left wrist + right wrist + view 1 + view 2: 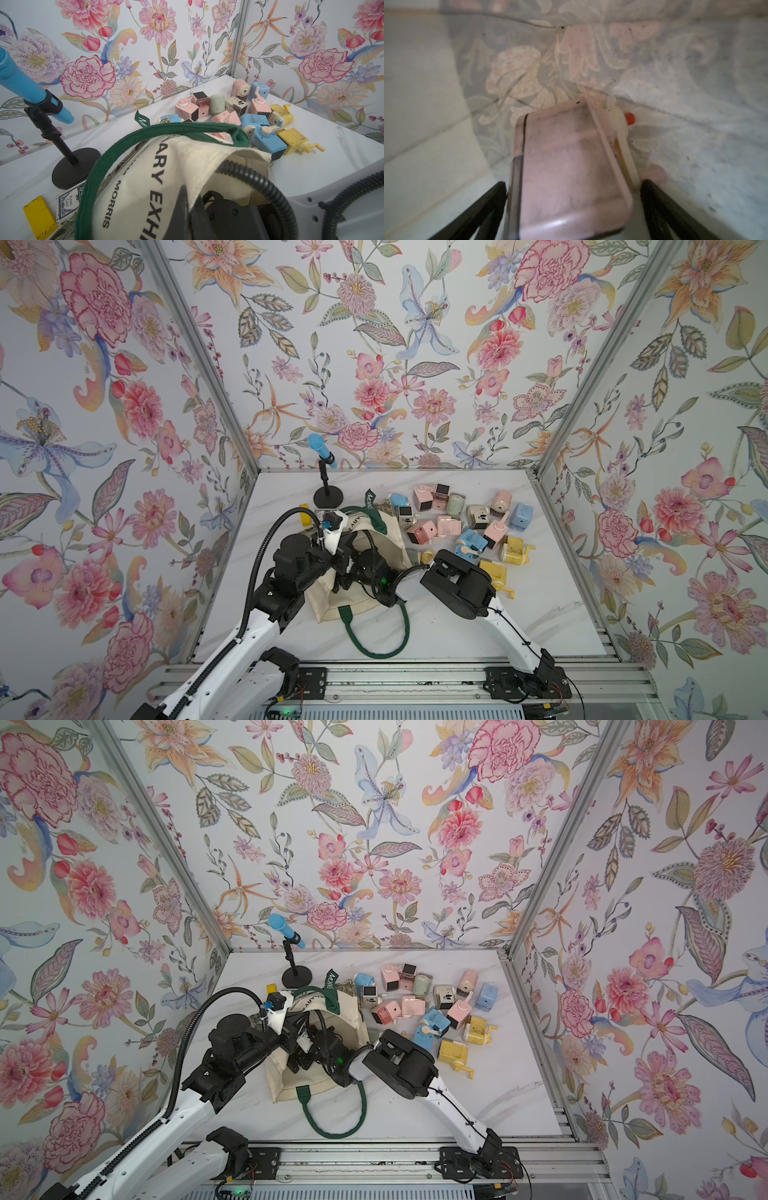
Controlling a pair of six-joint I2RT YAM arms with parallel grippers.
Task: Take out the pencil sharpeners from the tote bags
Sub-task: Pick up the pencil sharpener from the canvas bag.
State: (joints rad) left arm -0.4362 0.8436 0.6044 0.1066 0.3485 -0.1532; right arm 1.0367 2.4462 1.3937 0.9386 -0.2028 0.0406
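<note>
pink sharpener [566, 166] inside tote bag [675, 93], between jaws of right end effector [574, 182]

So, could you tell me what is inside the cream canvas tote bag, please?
A pale pink boxy plastic pencil sharpener lies between the right gripper's open jaws; whether more remain is hidden by the tote's cloth.

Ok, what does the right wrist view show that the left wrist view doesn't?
Right wrist only: the tote's inside, with a pink sharpener between the right gripper's spread fingers. Left wrist only: the sharpener pile out on the table, microphone, card deck, yellow bar, and the left gripper shut on the tote's rim. Both: the tote, seen from inside in one and outside in the other.
</note>
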